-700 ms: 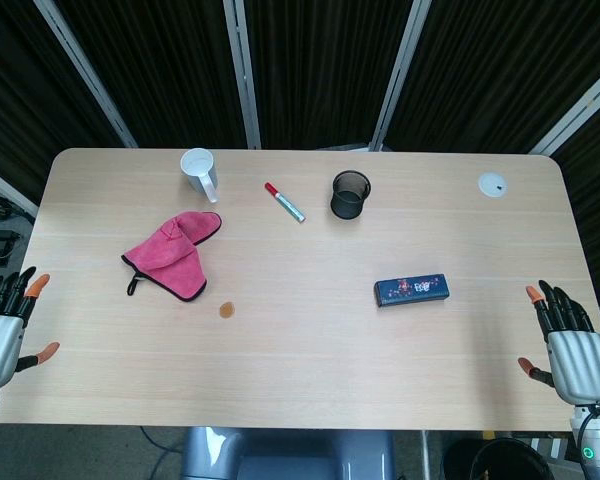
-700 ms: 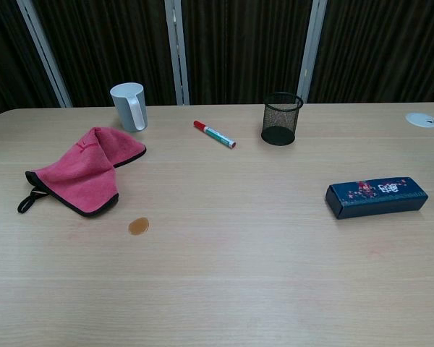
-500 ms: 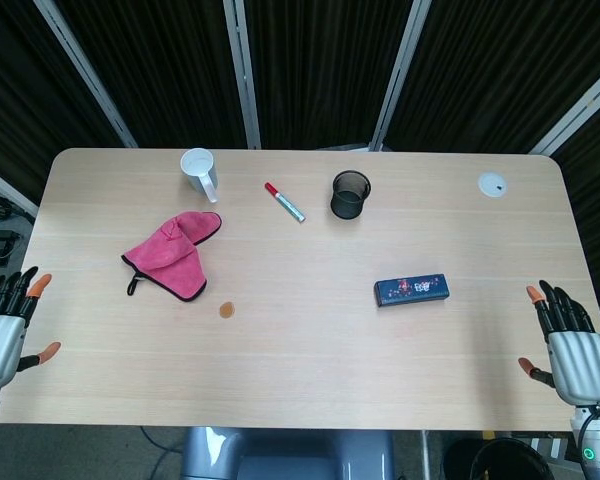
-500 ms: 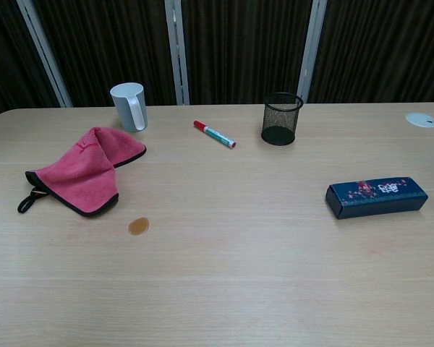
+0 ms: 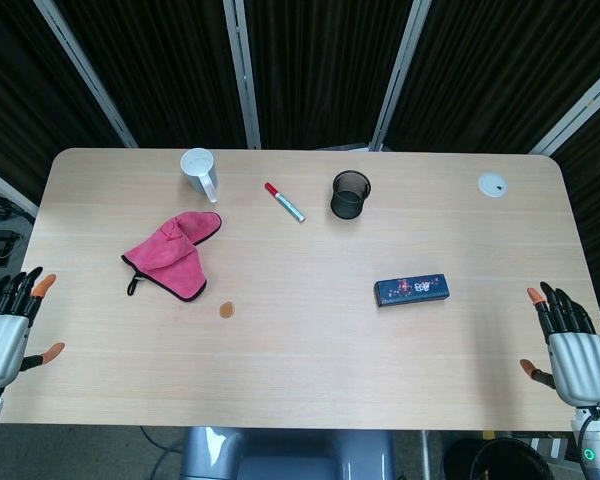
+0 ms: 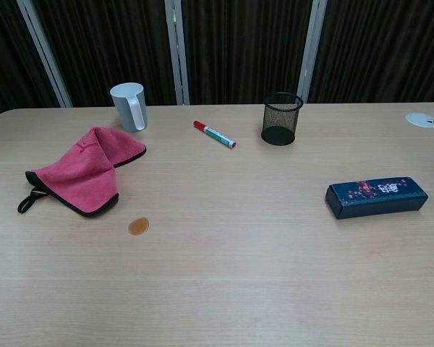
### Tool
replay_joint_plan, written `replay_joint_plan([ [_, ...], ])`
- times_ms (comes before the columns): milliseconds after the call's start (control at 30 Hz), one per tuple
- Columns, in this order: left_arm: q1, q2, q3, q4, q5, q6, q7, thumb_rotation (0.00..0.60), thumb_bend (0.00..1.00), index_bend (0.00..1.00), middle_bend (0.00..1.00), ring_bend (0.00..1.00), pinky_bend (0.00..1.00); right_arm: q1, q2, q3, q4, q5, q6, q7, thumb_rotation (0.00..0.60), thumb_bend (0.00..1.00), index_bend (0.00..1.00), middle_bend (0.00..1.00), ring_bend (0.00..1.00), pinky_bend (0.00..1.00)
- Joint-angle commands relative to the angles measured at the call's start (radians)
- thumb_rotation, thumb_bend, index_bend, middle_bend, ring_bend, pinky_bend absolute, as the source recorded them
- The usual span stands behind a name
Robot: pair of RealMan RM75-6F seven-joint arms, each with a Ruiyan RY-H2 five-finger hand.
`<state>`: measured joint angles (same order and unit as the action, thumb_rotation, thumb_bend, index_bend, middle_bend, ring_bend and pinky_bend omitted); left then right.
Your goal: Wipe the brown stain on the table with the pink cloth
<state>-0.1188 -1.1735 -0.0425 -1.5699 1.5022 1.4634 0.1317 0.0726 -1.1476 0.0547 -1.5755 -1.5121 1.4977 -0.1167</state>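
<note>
The pink cloth [image 5: 171,254] [image 6: 83,172] lies crumpled on the left part of the table, black-edged with a small loop at its near left corner. Just to its near right is the small round brown stain [image 5: 226,311] [image 6: 138,226], uncovered. My left hand [image 5: 8,330] hovers off the table's left near corner, fingers spread and empty, well away from the cloth. Over at the right near corner my right hand [image 5: 570,348] is likewise spread and empty. Neither hand shows in the chest view.
A white mug [image 5: 199,172] stands behind the cloth. A red-capped marker [image 5: 283,201] and a black mesh pen cup [image 5: 349,194] sit at mid-back. A dark blue case [image 5: 411,290] lies right of centre. A white disc [image 5: 492,184] marks the far right.
My left hand has slipped slightly downward and right along the left edge. The right hand has barely moved. Nothing on the table has shifted.
</note>
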Motion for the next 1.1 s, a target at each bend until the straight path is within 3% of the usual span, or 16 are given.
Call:
replay_joint_plan([
  [33,-0.006,0.003,-0.006,-0.01,-0.008,-0.007,-0.003,0.6,0.0,0.0,0.0,0.0,0.0,-0.002,0.002,-0.001,0.005,-0.002,0.003,0.003,0.6,0.0,0.0,0.0,0.0,0.14],
  [300,-0.061,0.008,-0.05,-0.056,-0.064,-0.078,0.046,0.6,0.0,0.01,0.0,0.0,0.0,-0.01,0.009,0.005,0.016,0.009,0.009,0.042,0.6,0.0,0.0,0.0,0.0,0.14],
  [600,-0.26,-0.01,-0.191,-0.055,-0.3,-0.326,0.198,0.6,0.01,0.07,0.0,0.0,0.1,-0.004,0.011,0.008,0.018,0.011,-0.004,0.064,0.6,0.0,0.0,0.0,0.0,0.14],
  [800,-0.401,-0.093,-0.246,0.059,-0.511,-0.489,0.303,0.6,0.03,0.1,0.0,0.0,0.12,0.0,0.01,0.008,0.028,0.02,-0.021,0.085,0.6,0.0,0.0,0.0,0.0,0.14],
  [1100,-0.594,-0.262,-0.262,0.308,-0.734,-0.651,0.431,0.6,0.04,0.1,0.0,0.0,0.12,0.011,0.004,0.014,0.04,0.029,-0.039,0.088,0.6,0.0,0.01,0.0,0.0,0.14],
])
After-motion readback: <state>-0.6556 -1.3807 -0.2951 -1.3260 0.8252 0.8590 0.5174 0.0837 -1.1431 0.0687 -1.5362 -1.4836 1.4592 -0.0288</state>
